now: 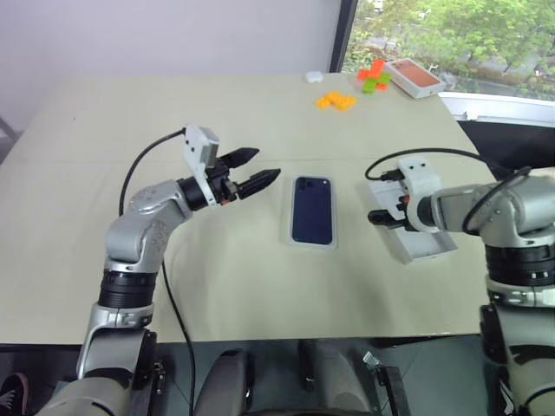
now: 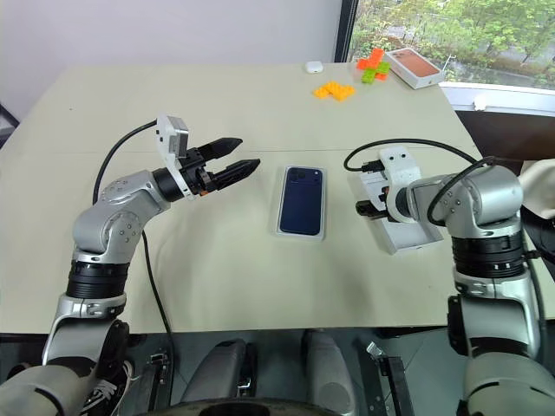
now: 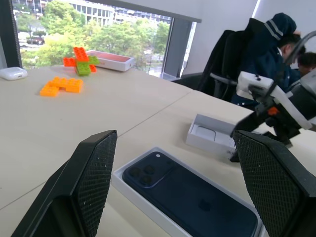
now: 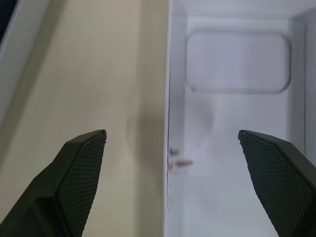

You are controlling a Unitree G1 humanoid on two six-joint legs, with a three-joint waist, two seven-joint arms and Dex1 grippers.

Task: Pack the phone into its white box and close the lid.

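Dark navy and glossy, the phone [image 1: 312, 211] lies face down in the white box [image 1: 292, 236], its camera lenses at the far end; the shallow tray's rim shows as a thin pale border all around it. Box and phone sit flat near the middle of the beige bench [image 1: 104, 121].

At about 3 o'clock from the phone, a little apart, the lid [image 1: 427, 245] lies hollow side up on the bench, with a flat white insert [image 4: 237, 61] bearing a rounded recess inside it.

The right gripper [image 4: 173, 143] hangs over the lid's near long wall, pointing steeply down. Its fingers stand wide apart with nothing between them, one over the bare bench and one over the lid's hollow.

At about 9 o'clock from the phone, the left gripper [image 1: 257, 170] hovers above the bench, roughly level and pointing towards the phone. Its fingers are also spread wide and hold nothing.

Towards 1 o'clock, at the far edge of the bench, lie orange toy bricks [image 1: 335, 100], a clump of orange and green bricks [image 1: 374, 76], an orange-topped white box [image 1: 415, 77] and a small white case [image 1: 313, 77].

A person [image 3: 274, 47] in dark clothing sits beyond the bench.
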